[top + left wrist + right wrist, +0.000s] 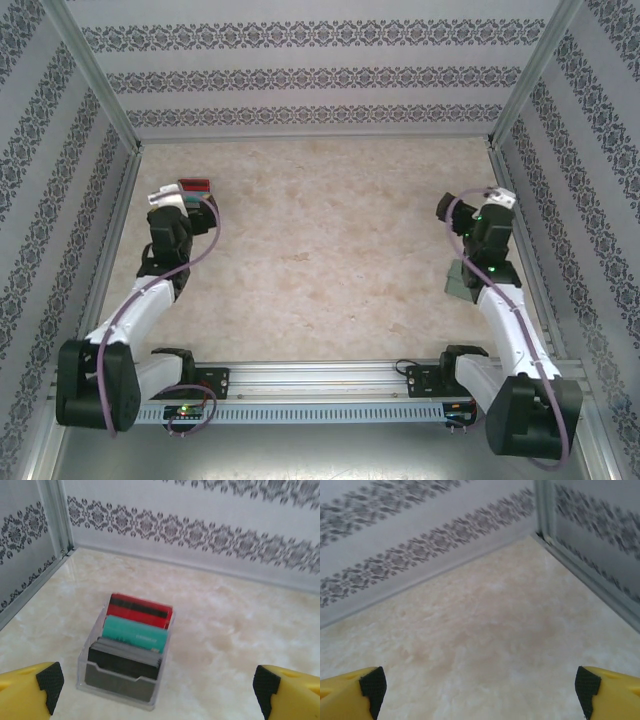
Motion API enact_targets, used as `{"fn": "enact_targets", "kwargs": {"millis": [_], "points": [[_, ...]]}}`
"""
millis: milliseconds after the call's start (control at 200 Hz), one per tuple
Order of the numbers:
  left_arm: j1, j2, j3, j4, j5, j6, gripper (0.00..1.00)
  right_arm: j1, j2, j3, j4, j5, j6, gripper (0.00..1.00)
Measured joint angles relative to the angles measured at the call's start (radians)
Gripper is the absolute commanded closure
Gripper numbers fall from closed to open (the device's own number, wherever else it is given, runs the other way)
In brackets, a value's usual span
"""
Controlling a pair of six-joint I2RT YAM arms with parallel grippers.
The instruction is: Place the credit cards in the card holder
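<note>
Red, teal, grey credit cards (135,635) in clear tray (81,675) just ahead of wide-apart left pincer (157,685); right pincer (480,685) likewise apart

White links with black joints are seen on the left arm (135,305) and right arm (503,318); purple cables (212,228) are looped alongside. Yellow fingers (20,690) are tipped with black pads (49,682).

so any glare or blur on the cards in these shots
left wrist: even light, credit cards fairly sharp, faint sheen on the clear tray; top external: soft and low-detail, cards just a colour smudge by the left gripper; right wrist: table evenly lit, no hard shadows
</note>
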Motion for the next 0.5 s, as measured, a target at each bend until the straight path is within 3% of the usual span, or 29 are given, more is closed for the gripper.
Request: {"fn": "enact_targets", "kwargs": {"millis": [130, 225, 360, 500], "points": [[0.002, -0.050, 0.126, -0.208, 0.039, -0.146, 0.01, -0.172, 0.137, 0.113, -0.230, -0.144, 0.096, 0.02], [0.002, -0.043, 0.164, -0.285, 0.165, -0.233, 0.01, -0.251, 0.231, 0.142, -0.338, -0.231, 0.138, 0.02], [0.000, 0.027, 0.195, -0.336, 0.354, -0.318, 0.01, -0.275, 0.277, 0.143, -0.462, -0.254, 0.174, 0.03], [-0.005, 0.056, 0.204, -0.369, 0.452, -0.361, 0.01, -0.269, 0.273, 0.143, -0.512, -0.239, 0.194, 0.06]]}}
